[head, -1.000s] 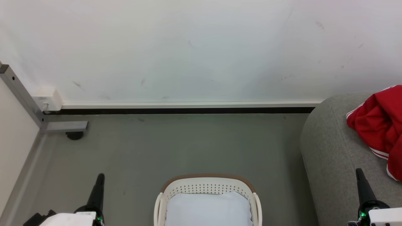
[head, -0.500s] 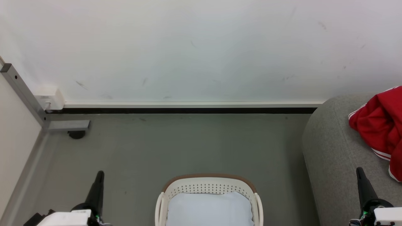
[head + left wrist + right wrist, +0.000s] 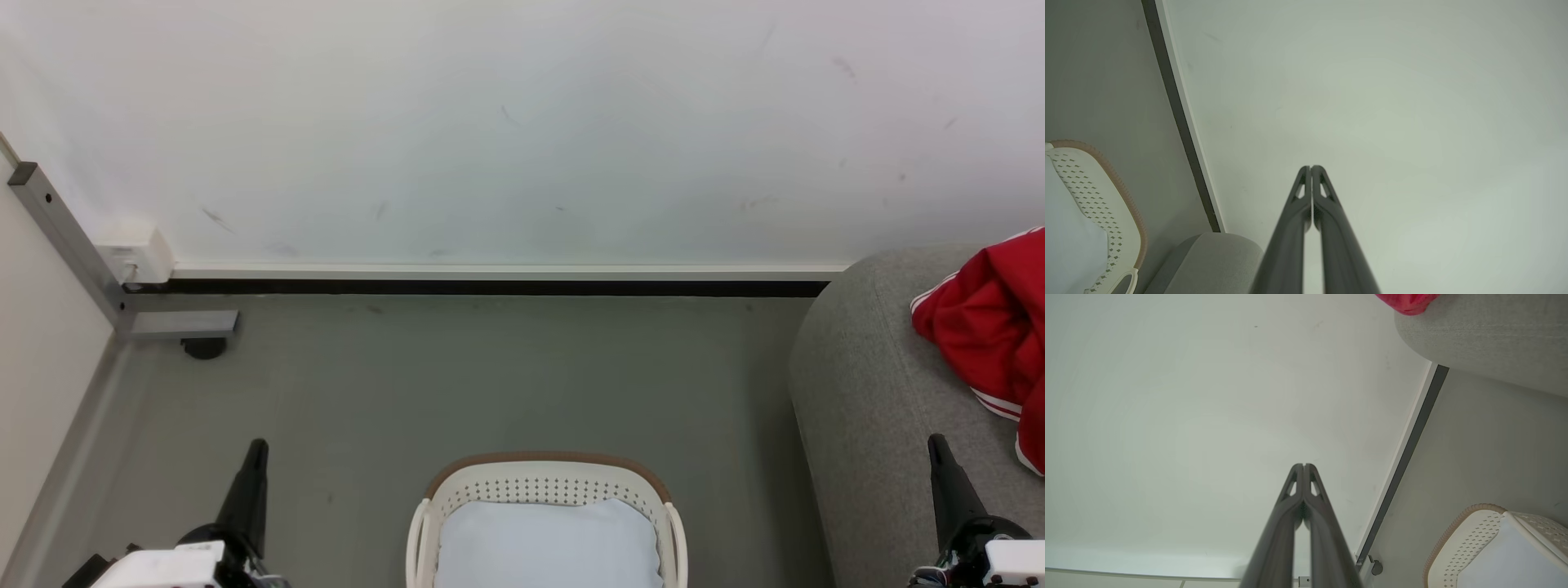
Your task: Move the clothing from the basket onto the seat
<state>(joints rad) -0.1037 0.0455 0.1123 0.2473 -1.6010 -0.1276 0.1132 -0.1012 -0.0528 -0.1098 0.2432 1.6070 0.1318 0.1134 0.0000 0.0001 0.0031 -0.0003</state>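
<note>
Red clothing [image 3: 992, 327] with white striped trim lies heaped on the grey seat [image 3: 865, 392] at the right edge of the head view; a red scrap of the clothing [image 3: 1406, 301] also tops the right wrist view. The cream basket [image 3: 545, 483] with a brown rim stands on the floor at bottom centre, with a pale bluish-white pad [image 3: 547, 543] in it. My left gripper [image 3: 256, 447] is shut and empty, left of the basket. Over the seat's front, my right gripper [image 3: 936, 443] is also shut and empty. Both point at the white wall.
A white wall with a black skirting strip [image 3: 490, 287] runs across the back. A grey metal frame leg with a castor [image 3: 175, 327] stands at the far left by a pale panel. Grey floor [image 3: 490, 376] stretches between basket and wall.
The whole head view has shifted slightly, so the camera has moved. The clothing, basket and both grippers keep their places relative to one another.
</note>
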